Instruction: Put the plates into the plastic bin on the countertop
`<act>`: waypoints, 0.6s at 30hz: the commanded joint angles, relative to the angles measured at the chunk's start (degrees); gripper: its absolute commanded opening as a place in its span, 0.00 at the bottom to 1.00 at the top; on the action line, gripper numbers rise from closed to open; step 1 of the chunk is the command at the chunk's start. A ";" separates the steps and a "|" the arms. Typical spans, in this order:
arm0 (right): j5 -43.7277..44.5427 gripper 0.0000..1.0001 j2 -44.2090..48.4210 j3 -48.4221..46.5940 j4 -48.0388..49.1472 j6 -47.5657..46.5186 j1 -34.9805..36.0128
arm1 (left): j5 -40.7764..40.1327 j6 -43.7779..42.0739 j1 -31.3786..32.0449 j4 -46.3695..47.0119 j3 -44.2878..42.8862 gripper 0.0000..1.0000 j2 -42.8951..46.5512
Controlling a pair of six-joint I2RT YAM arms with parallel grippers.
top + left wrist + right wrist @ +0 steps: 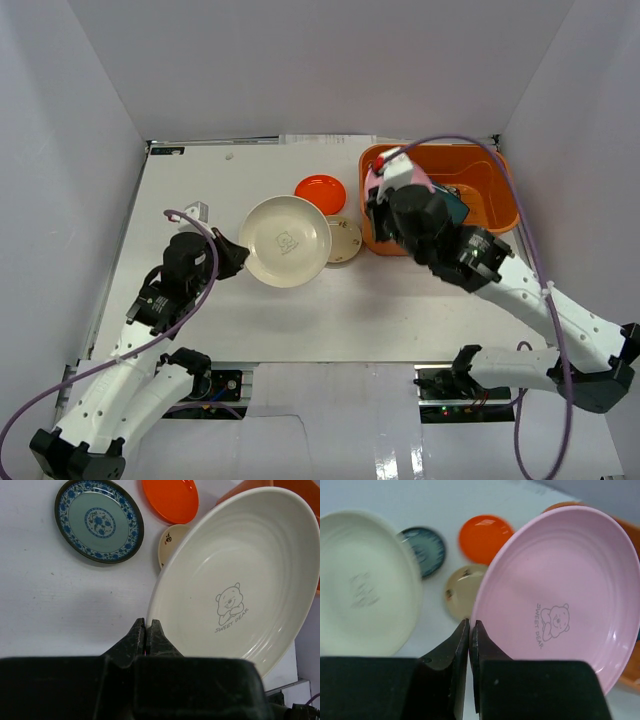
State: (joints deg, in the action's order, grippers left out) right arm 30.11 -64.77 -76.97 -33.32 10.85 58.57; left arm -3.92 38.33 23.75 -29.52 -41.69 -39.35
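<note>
My left gripper (145, 625) is shut on the near rim of the larger cream plate (240, 575), which is tilted above the countertop (200, 330); in the top view this gripper (238, 256) is at the plate's (287, 240) left edge. My right gripper (470, 625) is shut on the rim of the larger pink plate (565, 595), at the left wall of the orange plastic bin (500, 215), as the top view shows (378, 198). On the countertop lie the orange-red plate (320, 188), the tan plate (345, 240) and the blue-patterned plate (99, 520). A teal plate (458, 208) lies in the bin.
Pale walls (80, 120) enclose the countertop on three sides. A small grey camera (195, 211) sits on the left arm's wrist. Purple cables (530, 230) loop over both arms. The cream plate covers the blue-patterned plate in the top view.
</note>
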 commanded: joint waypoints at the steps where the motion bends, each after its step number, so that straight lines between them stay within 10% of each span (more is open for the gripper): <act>1: -1.88 0.08 -3.69 -1.00 9.13 -10.31 -14.32 | 3.57 0.60 0.07 2.09 0.38 0.00 1.12; 11: -19.02 0.08 -21.70 3.49 23.91 -9.10 -40.36 | 9.81 1.66 0.07 5.87 -2.69 0.00 -3.08; 14: -21.58 0.29 -23.82 3.93 24.45 -6.21 -42.48 | 10.51 1.84 0.25 8.15 -4.27 0.00 -6.68; 18: -26.74 0.83 -19.71 5.51 24.27 -2.69 -42.57 | 10.95 2.37 0.68 10.87 -7.95 0.00 -13.27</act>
State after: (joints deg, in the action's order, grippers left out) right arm 9.82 -90.50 -71.11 -13.82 5.19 15.57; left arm 5.19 39.68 23.79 -23.97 -45.25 -49.30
